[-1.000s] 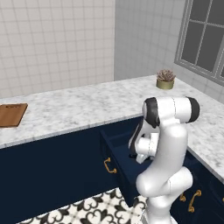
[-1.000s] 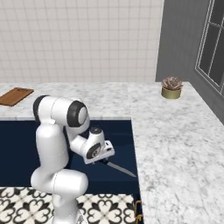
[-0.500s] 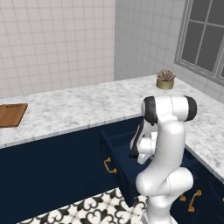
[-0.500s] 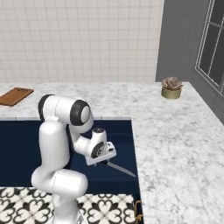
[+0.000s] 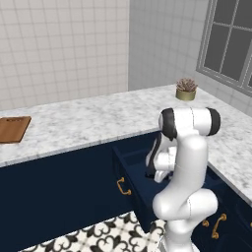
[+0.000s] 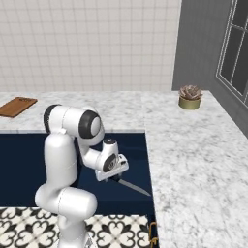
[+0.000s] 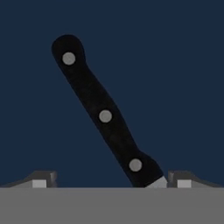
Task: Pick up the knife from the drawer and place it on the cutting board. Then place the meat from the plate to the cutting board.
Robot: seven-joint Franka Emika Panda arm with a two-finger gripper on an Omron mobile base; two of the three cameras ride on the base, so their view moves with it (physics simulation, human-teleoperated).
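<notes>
Inside the open drawer (image 6: 48, 160), the fingers (image 7: 43, 178) stand wide apart, just above the knife (image 7: 103, 114) lying flat on its floor.

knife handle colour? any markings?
Black, with three silver-grey rivets along the knife handle. Clearest in the hand view, lying on the navy drawer floor.

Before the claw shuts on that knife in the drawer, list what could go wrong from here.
1. The knife lies slanted between the open claw's fingertips, whose line crosses near the blade end, so closing may pinch it off-centre and let it swivel.
2. The knife lies flat on the drawer floor; the tips may scrape or push it.
3. The cutting board sits far left: a long carry.
</notes>
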